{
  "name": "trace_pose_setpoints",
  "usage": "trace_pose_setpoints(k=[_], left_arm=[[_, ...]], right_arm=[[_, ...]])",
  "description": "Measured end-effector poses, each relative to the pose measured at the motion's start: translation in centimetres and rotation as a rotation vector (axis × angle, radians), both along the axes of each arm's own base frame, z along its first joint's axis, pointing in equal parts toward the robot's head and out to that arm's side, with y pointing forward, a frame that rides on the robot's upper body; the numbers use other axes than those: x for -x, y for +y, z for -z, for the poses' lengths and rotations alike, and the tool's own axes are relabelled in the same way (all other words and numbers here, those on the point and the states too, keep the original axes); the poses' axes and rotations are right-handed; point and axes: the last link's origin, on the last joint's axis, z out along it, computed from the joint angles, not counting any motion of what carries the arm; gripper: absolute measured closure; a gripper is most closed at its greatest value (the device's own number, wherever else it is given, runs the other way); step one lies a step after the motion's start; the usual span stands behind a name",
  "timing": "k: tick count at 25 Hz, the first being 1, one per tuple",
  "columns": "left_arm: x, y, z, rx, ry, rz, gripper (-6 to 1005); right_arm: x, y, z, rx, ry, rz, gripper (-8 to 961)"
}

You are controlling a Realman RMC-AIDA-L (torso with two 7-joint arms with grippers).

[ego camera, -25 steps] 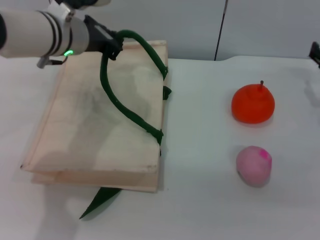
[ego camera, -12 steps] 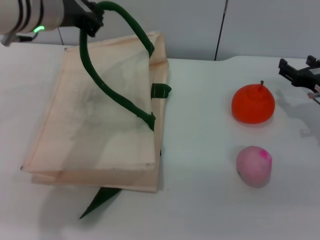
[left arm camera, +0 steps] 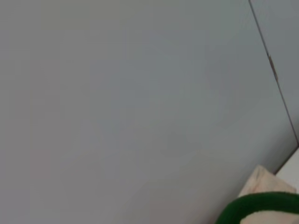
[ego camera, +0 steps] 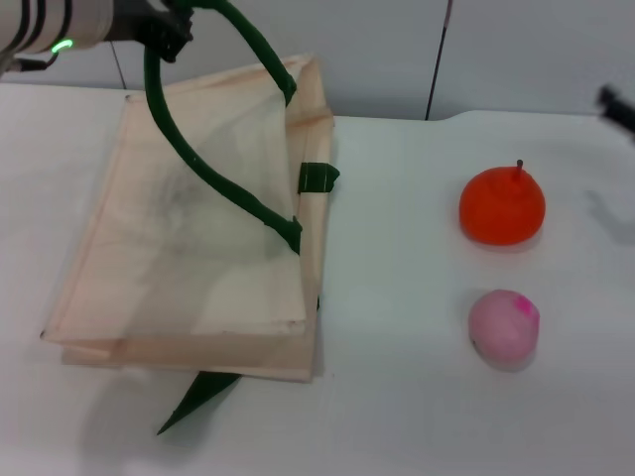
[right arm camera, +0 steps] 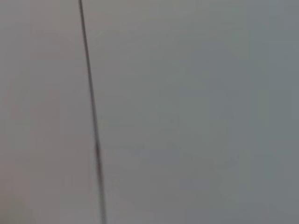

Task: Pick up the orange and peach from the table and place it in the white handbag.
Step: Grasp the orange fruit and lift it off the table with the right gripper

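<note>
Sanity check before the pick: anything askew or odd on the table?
Only the white handbag: the left end effector holds its green handle up, so the top panel lifts on the fruit side, and a second handle pokes out underneath. Orange and peach sit apart, undisturbed.

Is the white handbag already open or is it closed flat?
Partly open: left claw lifts one green handle, raising the white handbag top layer.
</note>
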Motion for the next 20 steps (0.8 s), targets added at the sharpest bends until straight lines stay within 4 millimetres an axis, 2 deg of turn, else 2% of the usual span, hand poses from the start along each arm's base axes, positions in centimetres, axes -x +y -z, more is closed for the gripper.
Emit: trace_pose_setpoints(k=[2, 5, 11, 20], left_arm=[[-0.5, -0.1, -0.2, -0.007, -0.006, 0.011, 877], [-0.9, -0.4, -0.6, -0.012, -0.009, 0.019, 877], [-1.5, -1.0, -1.0, -0.007, 0.0, 0.025, 877], [-2.5, -1.5, -1.6, -0.004, 0.007, 0.041, 877]], right_arm=[[0.4, -0.7, -1.6, -0.016, -0.016, 0.005, 127], [1.5, -1.0, -2.1, 0.014, -0.035, -0.005, 126], [2.9, -1.6, 0.6, 0.187, -0.037, -0.013, 125], [4.2, -1.0, 2.5, 0.343, -0.104, 0.015, 124]])
